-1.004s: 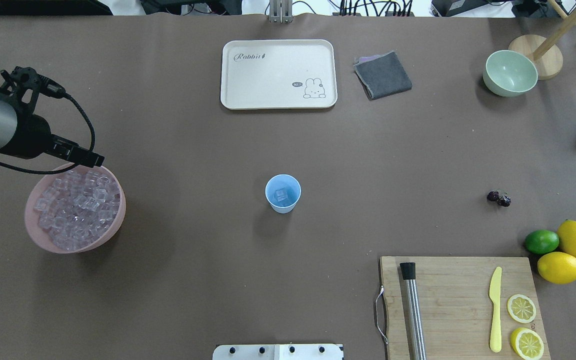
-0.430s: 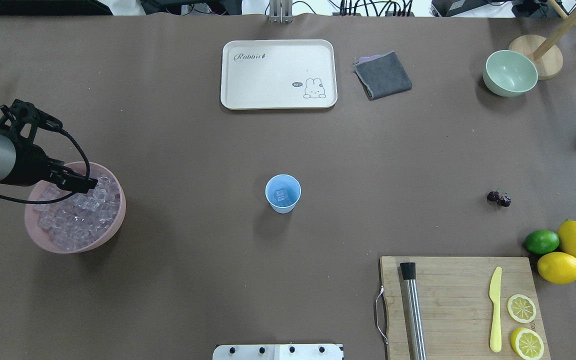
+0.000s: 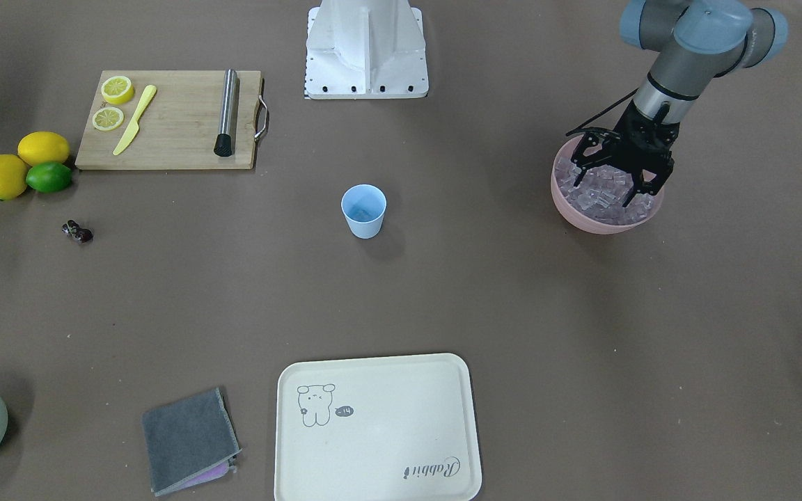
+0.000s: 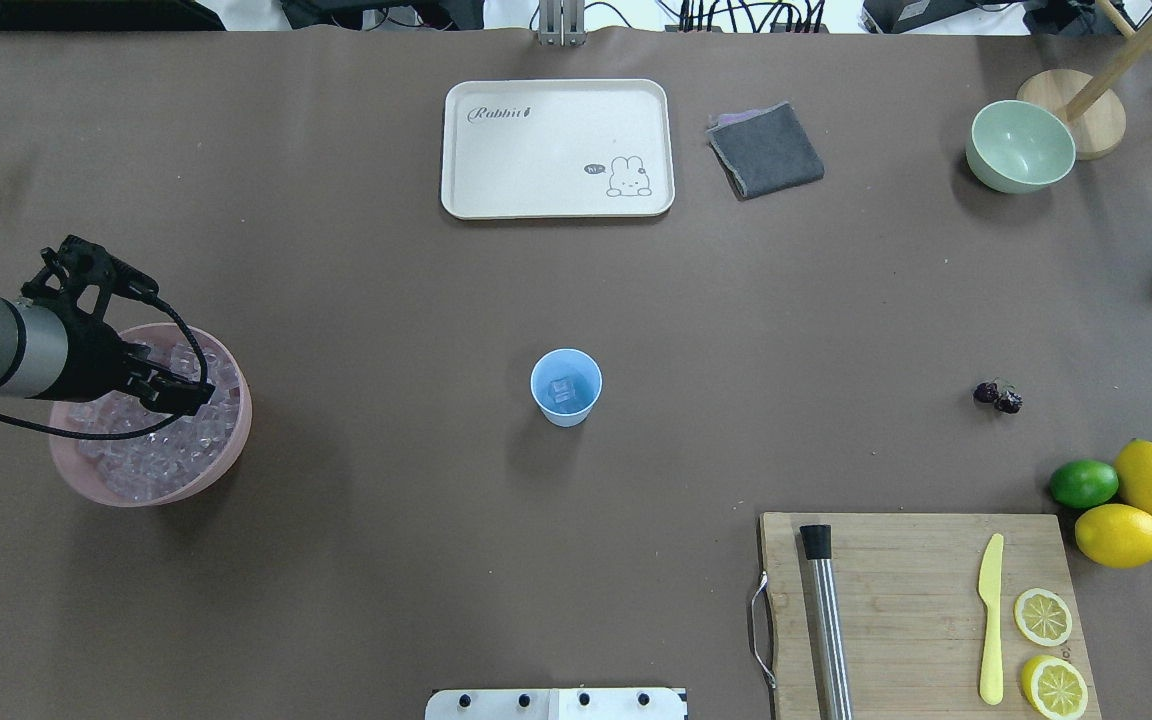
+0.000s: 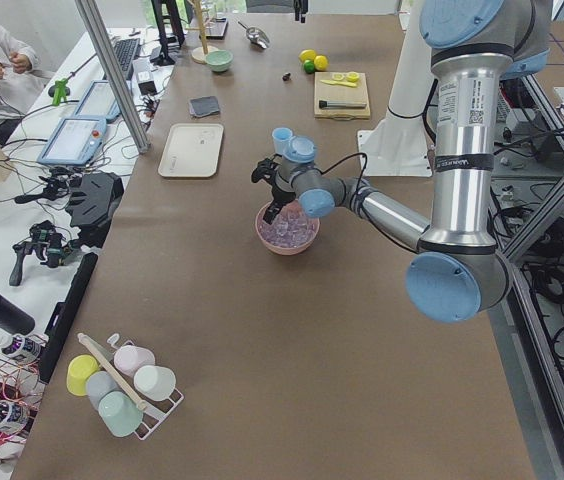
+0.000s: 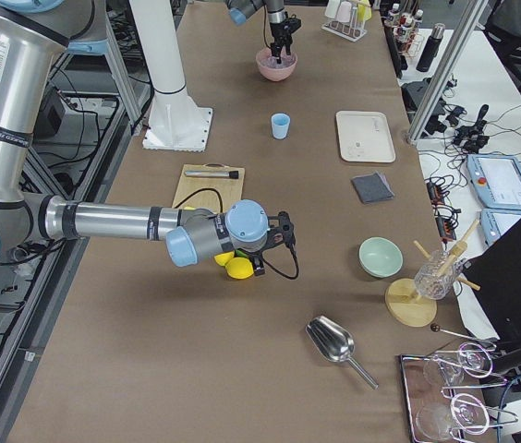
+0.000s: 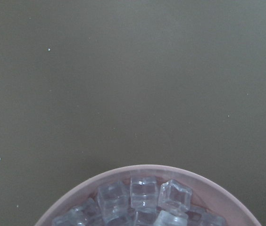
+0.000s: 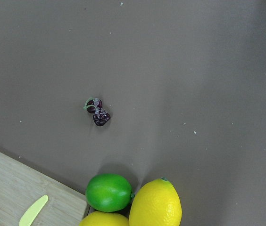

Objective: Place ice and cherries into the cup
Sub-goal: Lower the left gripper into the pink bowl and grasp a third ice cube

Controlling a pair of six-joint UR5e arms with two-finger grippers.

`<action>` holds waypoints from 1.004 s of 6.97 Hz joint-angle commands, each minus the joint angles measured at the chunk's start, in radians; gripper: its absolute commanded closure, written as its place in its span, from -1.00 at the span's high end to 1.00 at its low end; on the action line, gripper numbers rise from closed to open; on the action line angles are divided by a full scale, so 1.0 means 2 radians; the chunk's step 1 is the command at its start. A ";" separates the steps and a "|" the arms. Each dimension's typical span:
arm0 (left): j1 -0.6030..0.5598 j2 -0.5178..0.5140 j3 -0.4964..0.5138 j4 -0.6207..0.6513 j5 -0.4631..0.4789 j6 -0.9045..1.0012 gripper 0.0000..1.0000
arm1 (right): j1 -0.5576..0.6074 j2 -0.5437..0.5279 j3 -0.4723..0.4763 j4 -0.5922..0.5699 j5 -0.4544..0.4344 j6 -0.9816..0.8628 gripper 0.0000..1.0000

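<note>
Currently ice pickup: left end effector [image 3: 613, 182] spread wide, tips down at small clear ice cubes [image 3: 599, 200] in wide pink bowl [image 3: 606, 225]. Next: pinch one cube, carry to small light-blue tapered cup [image 3: 364, 212] at the centre of the counter [image 3: 484, 278].

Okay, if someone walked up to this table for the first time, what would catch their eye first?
The open left gripper hangs over a pink bowl heaped with ice at the robot's left end of the table. Then the light blue cup alone mid-table, one cube inside, and the bright lemons and lime by the cutting board at the far end, dark cherries nearby.
</note>
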 commanded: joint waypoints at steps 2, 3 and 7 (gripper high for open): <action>0.006 -0.005 0.011 0.000 0.001 0.002 0.71 | 0.000 -0.003 -0.001 0.000 -0.001 -0.001 1.00; 0.012 -0.006 0.013 0.000 0.002 0.001 0.64 | 0.000 -0.004 -0.001 0.000 -0.001 -0.001 1.00; 0.019 -0.012 0.024 0.000 0.003 0.002 0.39 | 0.000 -0.005 -0.002 -0.001 -0.001 -0.001 1.00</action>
